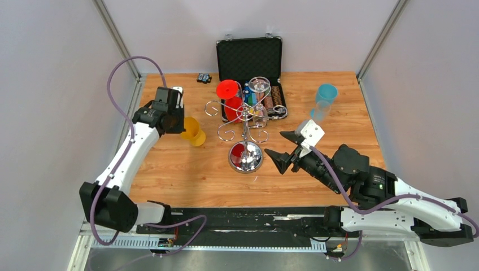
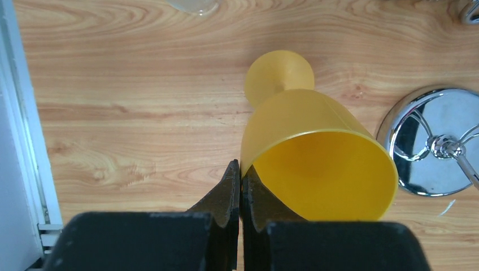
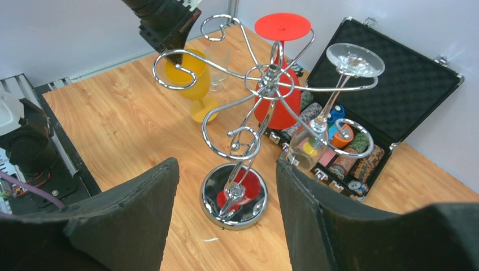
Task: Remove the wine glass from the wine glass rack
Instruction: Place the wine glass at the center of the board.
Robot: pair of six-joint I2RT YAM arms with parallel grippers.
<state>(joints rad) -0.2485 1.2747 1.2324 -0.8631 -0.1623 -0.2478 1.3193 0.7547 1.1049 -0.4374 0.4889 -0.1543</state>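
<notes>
The chrome wine glass rack (image 1: pixel 245 157) stands mid-table; its mirrored base (image 3: pixel 234 197) lies just beyond my right gripper. A red wine glass (image 3: pixel 277 107) and a clear wine glass (image 3: pixel 308 149) hang upside down from its curled arms. A yellow wine glass (image 1: pixel 194 131) is off the rack, to its left, foot down by the wood. My left gripper (image 2: pixel 241 166) is shut on the rim of the yellow wine glass (image 2: pixel 316 164), one finger inside the bowl and one outside. My right gripper (image 1: pixel 275 143) is open and holds nothing, right of the base.
An open black chip case (image 1: pixel 248 56) lies behind the rack with several stacks of chips. A blue glass (image 1: pixel 325 97) stands at the back right. A small clear glass (image 3: pixel 217 59) stands behind the yellow one. A small black item (image 1: pixel 204 78) lies at the back edge.
</notes>
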